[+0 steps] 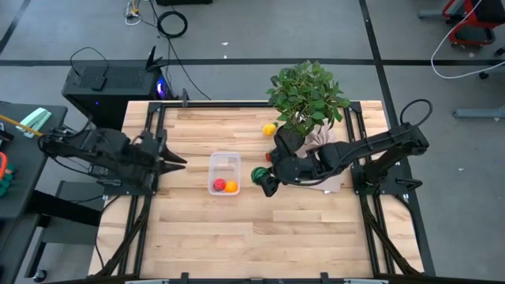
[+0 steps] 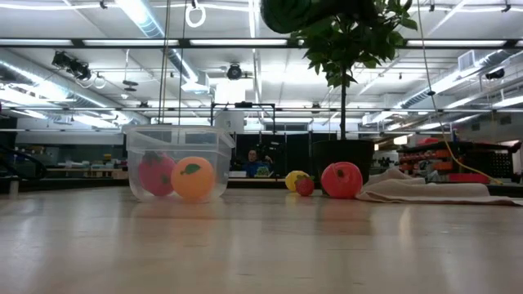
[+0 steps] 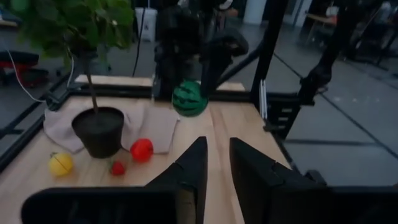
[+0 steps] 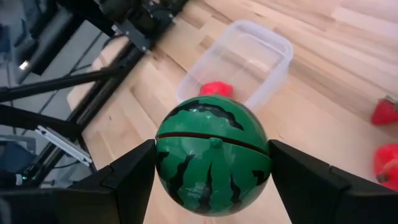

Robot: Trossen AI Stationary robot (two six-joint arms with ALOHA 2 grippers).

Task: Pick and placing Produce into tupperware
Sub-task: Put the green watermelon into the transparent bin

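Note:
The clear tupperware stands on the table, left of centre, with a red fruit and an orange fruit inside it. My right gripper is just right of the tupperware and shut on a small green striped watermelon. The watermelon is well above the table in the low view. My left gripper is nearly shut near the table's left edge, pointing toward the tupperware. A yellow fruit, a strawberry and a red fruit lie on the wood by the plant. My right gripper pinches the watermelon between its two fingers, one finger on each opposite side of the ball at about its widest part. The fingers reach in from the table's right side, slanting down. The watermelon is lifted clear of the table.
A potted plant stands at the far middle of the table, its pot on a beige cloth that spreads toward the right. Black frame rails run along both table sides. Bare wood lies near the front edge.

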